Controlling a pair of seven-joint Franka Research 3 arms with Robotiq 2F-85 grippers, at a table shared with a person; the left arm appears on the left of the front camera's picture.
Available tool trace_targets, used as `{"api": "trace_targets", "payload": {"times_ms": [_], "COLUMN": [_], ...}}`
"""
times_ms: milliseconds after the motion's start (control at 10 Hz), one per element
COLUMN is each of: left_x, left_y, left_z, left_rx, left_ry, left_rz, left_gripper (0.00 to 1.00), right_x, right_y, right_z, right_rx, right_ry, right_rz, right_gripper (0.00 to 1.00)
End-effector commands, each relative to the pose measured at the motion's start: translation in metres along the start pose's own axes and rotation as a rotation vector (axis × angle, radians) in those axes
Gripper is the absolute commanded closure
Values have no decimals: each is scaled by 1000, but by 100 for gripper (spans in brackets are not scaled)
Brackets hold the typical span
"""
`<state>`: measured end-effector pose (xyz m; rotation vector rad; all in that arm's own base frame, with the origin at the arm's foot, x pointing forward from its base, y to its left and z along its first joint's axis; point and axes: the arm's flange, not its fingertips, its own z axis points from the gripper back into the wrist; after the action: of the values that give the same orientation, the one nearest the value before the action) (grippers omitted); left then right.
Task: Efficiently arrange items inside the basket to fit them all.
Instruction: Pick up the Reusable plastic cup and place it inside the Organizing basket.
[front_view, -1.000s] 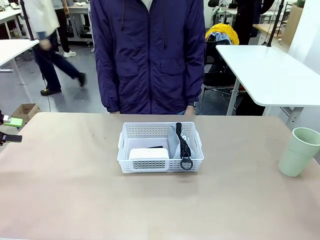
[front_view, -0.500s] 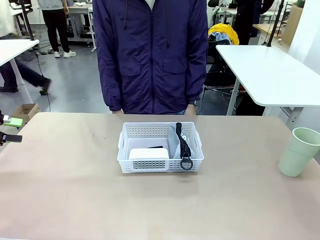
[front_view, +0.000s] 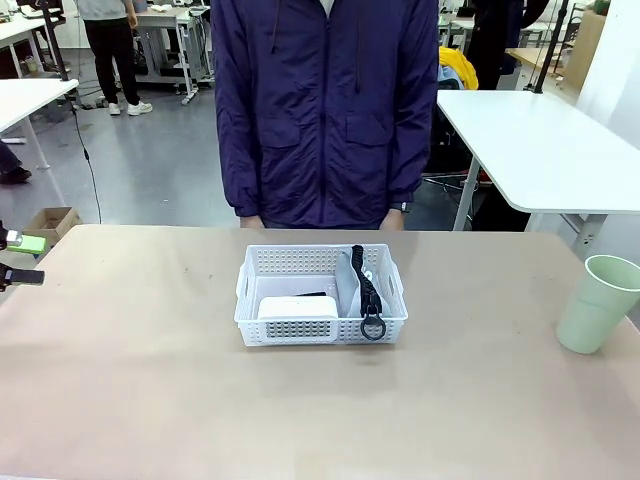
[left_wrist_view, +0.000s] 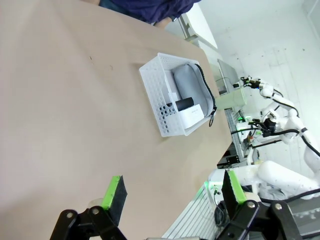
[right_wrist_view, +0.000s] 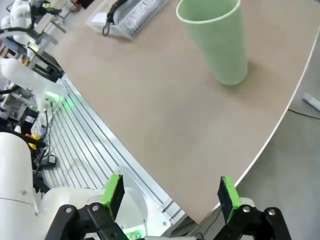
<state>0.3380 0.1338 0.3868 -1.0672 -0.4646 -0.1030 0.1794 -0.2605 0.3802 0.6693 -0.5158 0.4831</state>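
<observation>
The left gripper (front_view: 24, 260) hovers at the table's (front_view: 130, 400) left edge, fingers apart. Mid-table, the shallow white lattice plastic basket (front_view: 300, 328) holds a small white rectangular block (front_view: 297, 307), a small black stapler (front_view: 313, 295) behind it, and a grey soft pouch (front_view: 348, 283) along its right wall. A pale green paper cup (front_view: 597, 303) stands at the right edge; the right gripper (right_wrist_view: 170, 192) is near it, fingers apart.

The person (front_view: 325, 110) at the far side has shifted slightly toward the robot's right
</observation>
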Motion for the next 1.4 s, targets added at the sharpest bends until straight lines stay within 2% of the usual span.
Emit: {"api": "trace_targets", "payload": {"times_ms": [0,200,300,400,500,600,800,900,1100,1300], "left_x": [-6,-6,-6,-6,-6,-6,-6,-6,-6,-6], "left_y": [-3,-3,-3,-3,-3,-3,-3,-3,-3,-3], "left_z": [0,0,0,0,0,0,0,0,0,0], "left_rx": [3,3,3,3,3,3,3,3,3,3], "left_ry": [6,6,6,6,6,6,6,6,6,6], "left_rz": [2,2,2,2,2,2,2,2,2,2], "left_gripper": [0,0,0,0,0,0,0,0,0,0], "right_x": [5,1,1,-4,-8,-11,-15,-15,-18,-16], "right_y": [7,2,2,-2,-6,-8,-11,-15,-29,-40], "right_z": [4,1,-14,-24,-28,-30,-47,-56,-77,-102], "right_rx": [23,7,35,51,58,8,10,3,-28,-28], "right_ry": [-7,-2,-80,-120,-131,-144,-102,-117,-121,-194], "right_rz": [21,4,240,318,329,425,517,563,549,541], "right_gripper": [0,0,0,0,0,0,0,0,0,0]}}
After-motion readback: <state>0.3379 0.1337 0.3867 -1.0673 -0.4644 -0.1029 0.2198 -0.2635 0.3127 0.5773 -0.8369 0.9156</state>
